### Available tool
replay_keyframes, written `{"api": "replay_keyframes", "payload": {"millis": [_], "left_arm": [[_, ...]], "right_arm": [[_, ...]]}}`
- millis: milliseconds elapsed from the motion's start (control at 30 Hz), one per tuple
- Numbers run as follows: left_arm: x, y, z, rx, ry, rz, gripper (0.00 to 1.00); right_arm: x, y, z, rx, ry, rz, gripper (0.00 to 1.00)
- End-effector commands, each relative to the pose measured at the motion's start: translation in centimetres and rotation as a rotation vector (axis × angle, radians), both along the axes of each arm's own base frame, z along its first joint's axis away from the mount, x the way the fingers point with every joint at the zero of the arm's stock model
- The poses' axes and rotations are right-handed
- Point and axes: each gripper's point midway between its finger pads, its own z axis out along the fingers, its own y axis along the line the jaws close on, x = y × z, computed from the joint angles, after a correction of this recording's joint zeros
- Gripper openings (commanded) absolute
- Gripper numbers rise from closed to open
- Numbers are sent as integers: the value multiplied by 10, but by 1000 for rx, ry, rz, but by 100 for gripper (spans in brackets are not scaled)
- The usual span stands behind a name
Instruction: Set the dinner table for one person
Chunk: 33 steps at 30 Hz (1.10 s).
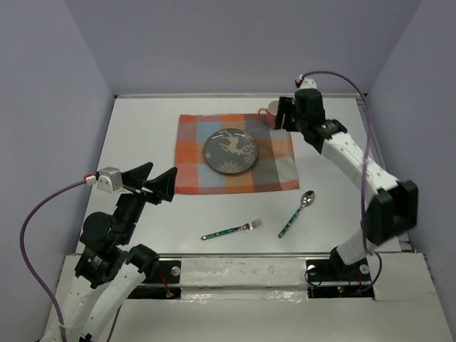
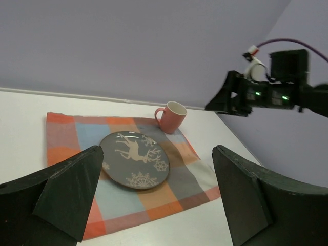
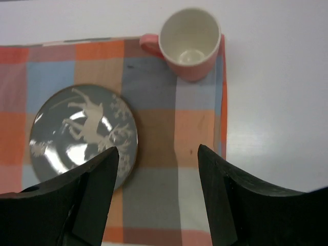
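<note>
Two claws: left claw point(image 1: 158, 181), right claw point(image 3: 158, 154), both spread, empty.
Cup: pink ceramic cup point(image 3: 189, 43) just beyond right tips.
Table: white matte dinner table point(image 1: 142, 139) underneath.
Next: I move the right claw down to the spoon.

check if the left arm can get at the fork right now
Probably yes. The fork lies alone on the bare table, to the right of the left gripper, with nothing between them; the spoon sits apart, further right. The jaws stand open.
</note>
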Motion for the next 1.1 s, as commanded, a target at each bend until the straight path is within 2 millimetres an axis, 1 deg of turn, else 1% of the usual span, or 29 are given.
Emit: {"api": "replay_keyframes", "payload": {"millis": [0,33,67,100,133,167,200,233,267,300,333,367,400,600,633,733,767,800,967,1067], "left_arm": [[-11,0,22,-29,-82,-30,99],[-14,1,24,-34,-90,-32,99],[-16,0,25,-36,-94,-39,99],[-19,0,26,-44,-101,-49,99],[-20,0,27,-48,-106,-54,99],[-22,-1,28,-50,-108,-60,99],[-24,0,29,-55,-115,-63,99],[-26,1,31,-62,-125,-65,99],[-27,2,31,-62,-126,-64,99],[-29,3,32,-68,-132,-63,99],[-30,4,33,-70,-134,-62,99],[-30,4,33,-71,-135,-60,99],[-30,5,33,-72,-135,-60,99],[-31,5,34,-73,-136,-62,99],[-32,5,33,-74,-136,-64,99],[-32,5,34,-76,-136,-64,99],[-31,5,34,-73,-136,-62,99],[-31,5,34,-74,-136,-64,99],[-30,3,32,-69,-130,-67,99],[-30,3,32,-69,-128,-65,99]], "right_arm": [[-86,-10,-19,198,24,-105,68],[-106,-12,-30,216,51,-111,67],[-132,-22,-63,218,128,-146,67],[-155,-32,-61,228,144,-167,67],[-169,-38,-68,232,173,-184,67],[-197,-44,-82,240,238,-204,67],[-208,-47,-96,227,296,-218,67],[-220,-48,-94,265,311,-234,67],[-230,-50,-99,267,343,-237,67],[-251,-54,-112,242,416,-249,68],[-256,-58,-114,234,432,-266,68],[-257,-59,-116,232,436,-272,68],[-264,-62,-122,212,468,-281,68],[-273,-66,-149,133,584,-301,67],[-276,-64,-154,136,608,-295,66],[-277,-55,-167,164,644,-274,65],[-283,-51,-173,171,668,-262,64],[-281,-48,-174,182,666,-258,63],[-287,-33,-192,219,708,-229,58],[-290,-23,-202,204,727,-207,55]]}}
